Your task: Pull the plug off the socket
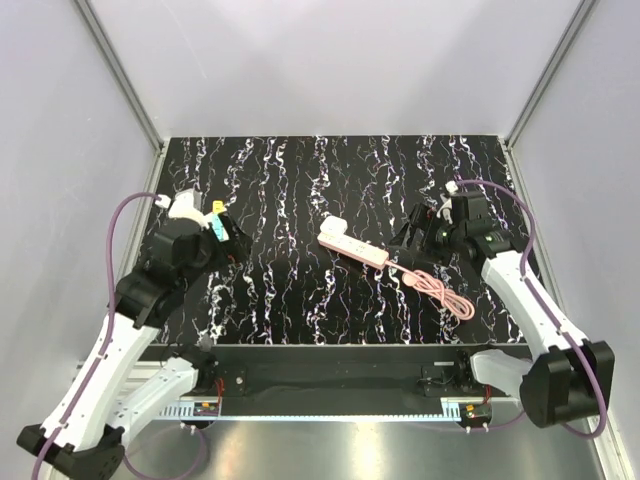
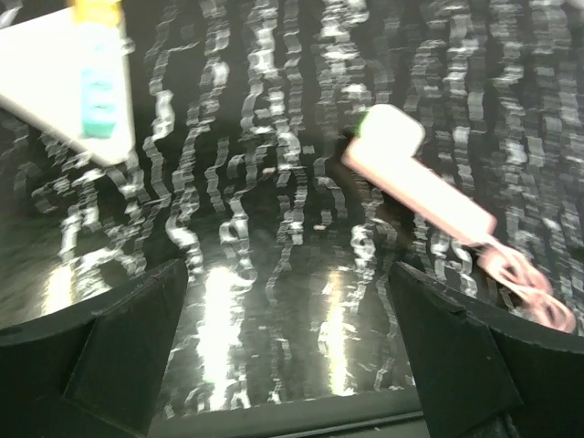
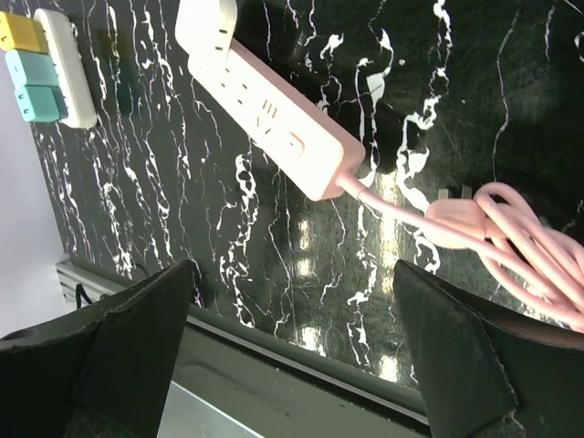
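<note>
**A:** Top view?
**B:** A black marbled table (image 1: 300,170) sits between white walls (image 1: 60,120). A white board, carrying yellow and teal blocks (image 1: 214,226), lies near the left edge, just beyond the left gripper (image 1: 232,235). A pink strip (image 1: 355,247) lies mid-table, its cord (image 1: 445,292) coiled near the right gripper (image 1: 412,238).
**A:** Left wrist?
**B:** Jaws wide apart, holding nothing. The board is ahead to the left, with bare table between.
**A:** Right wrist?
**B:** Also spread and empty. The strip is ahead, the board far off by the wall, and a table edge shows between the jaws.
</note>
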Controlling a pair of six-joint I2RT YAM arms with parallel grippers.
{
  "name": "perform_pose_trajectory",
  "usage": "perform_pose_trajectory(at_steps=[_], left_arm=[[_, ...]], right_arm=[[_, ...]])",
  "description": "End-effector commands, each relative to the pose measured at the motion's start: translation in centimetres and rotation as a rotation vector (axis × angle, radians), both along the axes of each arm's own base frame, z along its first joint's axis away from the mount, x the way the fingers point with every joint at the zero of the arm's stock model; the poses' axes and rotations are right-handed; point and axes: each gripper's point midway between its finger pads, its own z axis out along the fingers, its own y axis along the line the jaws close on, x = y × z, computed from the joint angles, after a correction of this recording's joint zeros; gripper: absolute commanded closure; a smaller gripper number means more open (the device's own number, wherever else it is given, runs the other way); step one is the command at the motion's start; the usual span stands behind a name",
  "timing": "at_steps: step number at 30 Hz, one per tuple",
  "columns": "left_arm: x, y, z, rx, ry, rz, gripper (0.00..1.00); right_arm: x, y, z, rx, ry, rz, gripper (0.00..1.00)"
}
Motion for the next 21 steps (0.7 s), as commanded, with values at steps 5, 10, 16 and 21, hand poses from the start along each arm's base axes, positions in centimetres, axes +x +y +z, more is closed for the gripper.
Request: perform_pose_trajectory(at_steps=[5,10,16,21], left_arm=[[2.2,6.6,0.9,0.065,0.029,0.223,0.01],[3.6,10.8,-0.9,-0.02,0.114,0.359,0.02],[5.0,16.3,-5.1,-0.138,0.179,0.501,0.11],[6.5,18.1,-9.3,-0.13,0.207,0.485,0.11]], right_arm=[[3.3,4.6,4.6,0.136,-0.168,0.206,0.02],[4.5,10.9,6.4,0.237,-0.196,0.34,0.02],[3.9,17.3,7.7,0.327,-0.179,0.463,0.01],[2.5,18.7,7.5,0.361,-0.158,0.523,0.01]])
